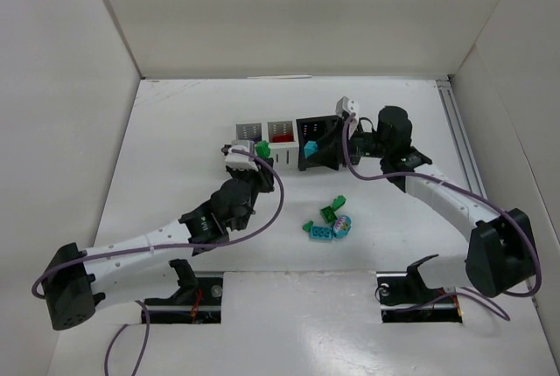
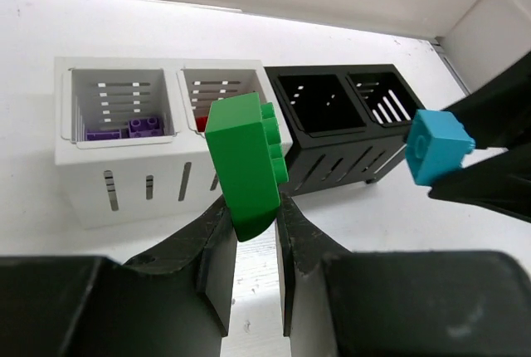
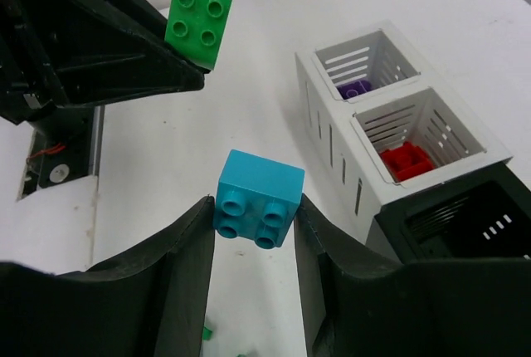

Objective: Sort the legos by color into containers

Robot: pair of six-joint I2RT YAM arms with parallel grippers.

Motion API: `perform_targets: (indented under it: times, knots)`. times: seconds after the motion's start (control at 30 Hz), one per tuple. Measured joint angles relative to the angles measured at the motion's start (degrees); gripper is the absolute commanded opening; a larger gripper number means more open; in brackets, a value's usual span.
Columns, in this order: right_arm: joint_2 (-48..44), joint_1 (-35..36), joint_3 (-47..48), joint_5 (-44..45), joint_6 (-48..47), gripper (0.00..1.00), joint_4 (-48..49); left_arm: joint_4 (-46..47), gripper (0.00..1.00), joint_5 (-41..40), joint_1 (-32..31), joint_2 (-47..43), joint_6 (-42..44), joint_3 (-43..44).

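Observation:
My left gripper (image 2: 251, 217) is shut on a green lego (image 2: 245, 162) and holds it in front of the white containers (image 2: 124, 166). In the top view the left gripper (image 1: 260, 152) is by the second white bin. My right gripper (image 3: 255, 217) is shut on a teal lego (image 3: 257, 199), held above the table in front of the black containers (image 2: 332, 124); in the top view the right gripper (image 1: 311, 145) is over the first black bin. Purple legos (image 2: 137, 127) lie in the first white bin, a red lego (image 3: 406, 160) in the second.
Loose green legos (image 1: 331, 212) and a teal lego (image 1: 319, 233) lie on the table in front of the bins, beside a small multicoloured piece (image 1: 342, 226). White walls close the table at the back and both sides.

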Motion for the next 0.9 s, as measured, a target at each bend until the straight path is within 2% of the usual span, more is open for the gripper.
perform_targets:
  times: [0.17,0.27,0.5,0.7,0.9]
  knots:
    - [-0.2,-1.4,-0.2,0.1,-2.3,0.05,-0.4,-1.2,0.00,3.8,2.6,-0.3,-0.3,0.0]
    - [0.2,-1.6,1.9,1.7,-6.4,0.05,-4.5,-3.0,0.00,6.8,4.1,0.3,-0.6,0.8]
    - [3.3,-2.1,13.1,15.7,-18.0,0.07,-18.8,-9.8,0.00,21.3,15.4,3.1,-3.3,6.4]
    - [10.4,-2.1,20.8,26.2,-23.7,0.07,-25.6,-12.8,0.00,28.0,16.7,3.1,-4.0,8.8]
    - [17.7,-1.9,21.4,31.5,-25.2,0.10,-28.1,-14.5,0.00,30.6,16.7,3.5,-4.2,9.8]
